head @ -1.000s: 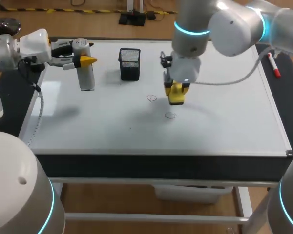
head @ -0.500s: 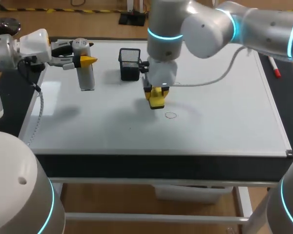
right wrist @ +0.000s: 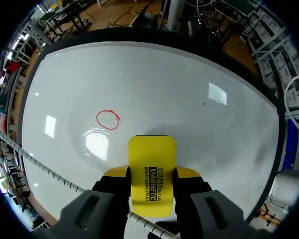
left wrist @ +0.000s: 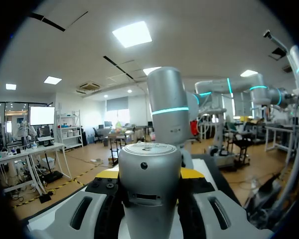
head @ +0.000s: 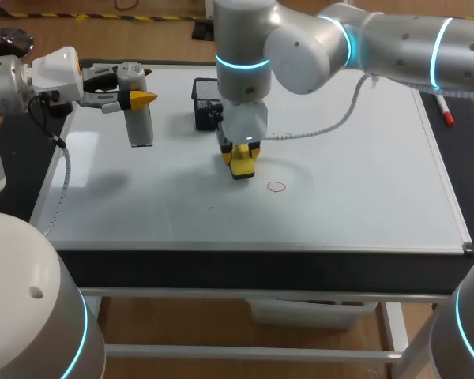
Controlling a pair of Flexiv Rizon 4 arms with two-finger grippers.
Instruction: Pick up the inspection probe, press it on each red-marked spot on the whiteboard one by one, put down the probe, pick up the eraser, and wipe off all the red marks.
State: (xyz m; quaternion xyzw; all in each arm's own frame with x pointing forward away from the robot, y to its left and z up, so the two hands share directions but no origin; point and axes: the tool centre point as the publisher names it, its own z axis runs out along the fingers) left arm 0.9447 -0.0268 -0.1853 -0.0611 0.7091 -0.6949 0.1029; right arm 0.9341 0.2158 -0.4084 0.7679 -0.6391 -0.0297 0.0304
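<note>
The right gripper hangs over the middle of the whiteboard, clamped from both sides on the eraser. The eraser is a flat, bright yellow block with black print on its broad face. In the right wrist view it sticks out past the gripper toward the whiteboard, and the eraser has its free end low over the white surface. Whether it touches the surface is hard to tell. One red circle is drawn on the board just beside the eraser. From the wrist the red circle lies ahead of the eraser and a little off to one side, apart from it. Over the board's left part, the left gripper grips the probe near its top. The probe is an upright grey metal cylinder with a flat round cap. In the left wrist view the probe fills the gap between the fingers of the gripper and shows a small dark hole in its side. A black wire basket stands on the board between the two grippers, toward the far edge. A red pen lies off the board's right edge.
</note>
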